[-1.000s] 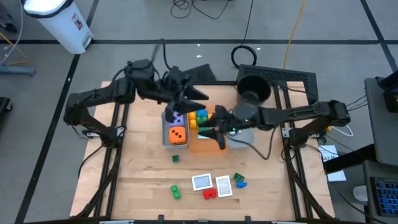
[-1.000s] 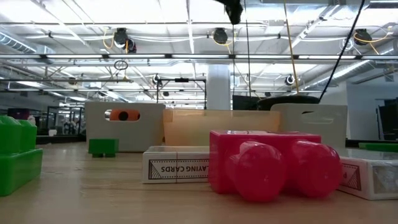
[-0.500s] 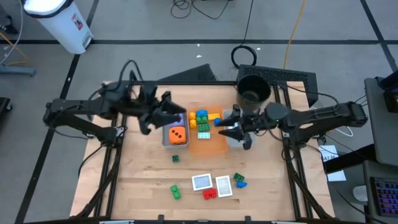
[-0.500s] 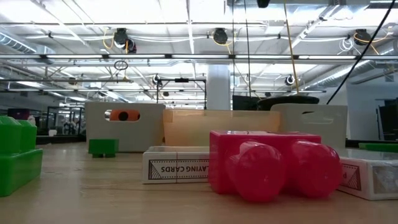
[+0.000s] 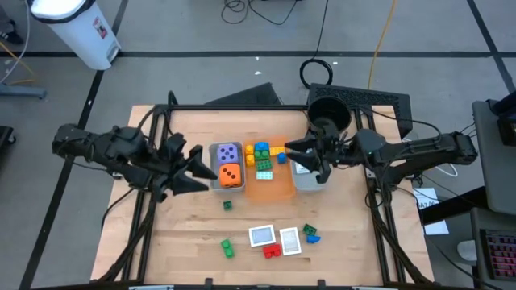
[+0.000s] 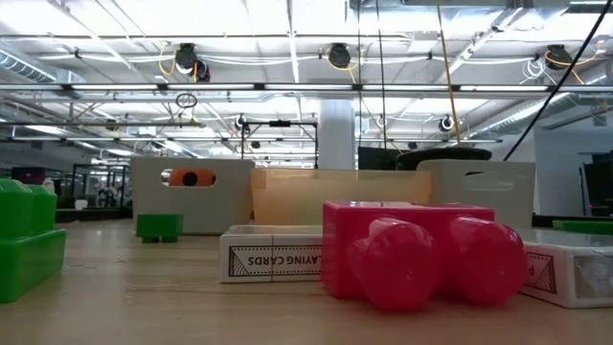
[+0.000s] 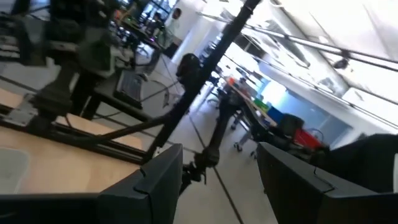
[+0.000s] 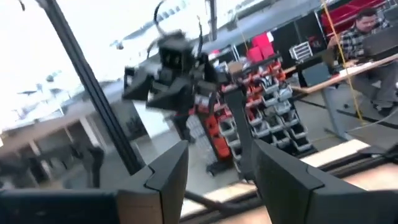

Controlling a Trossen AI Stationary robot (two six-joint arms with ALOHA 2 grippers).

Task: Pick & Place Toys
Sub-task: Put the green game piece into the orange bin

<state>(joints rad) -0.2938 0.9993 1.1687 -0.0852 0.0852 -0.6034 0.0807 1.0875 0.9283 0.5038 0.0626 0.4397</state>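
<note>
Nearest the table's front edge, well short of both pincers, lie the toys not yet sorted: a small green plastic brick [image 5: 228, 248], a red plastic brick with round studs [image 5: 272, 250], two flat whitish card boxes [image 5: 261, 235] side by side, and a green-and-blue brick pair [image 5: 310, 234]. A tiny dark green brick [image 5: 227, 205] sits farther in, just in front of the grey rectangular tray [image 5: 214, 179].

We judge these pieces light, rigid and smooth. The bricks should be pinched across their flat side walls, not over the studs, where the fingers could slip. The card boxes lie low on the wooden table [image 5: 177, 242], so we would take one by its long edges; a shallow bite may skid off.

Farther in, the left gripper [image 5: 196, 166] hovers just beside the grey tray, on its outer side, fingers [image 7: 158, 183] parted to a middling gap and holding nothing. In that tray, right next to it, rest a purple spotted die [image 5: 228, 153] and an orange spotted die [image 5: 230, 174].

The right gripper [image 5: 301, 151] hangs over the second grey tray [image 5: 310, 182], likewise half-spread and empty. Between the two pincers stands the orange rectangular tray [image 5: 270, 188], with blue, yellow and green bricks [image 5: 262, 155] heaped at its far end.

Behind the right gripper sits the black round bucket [image 5: 329, 114].
</note>
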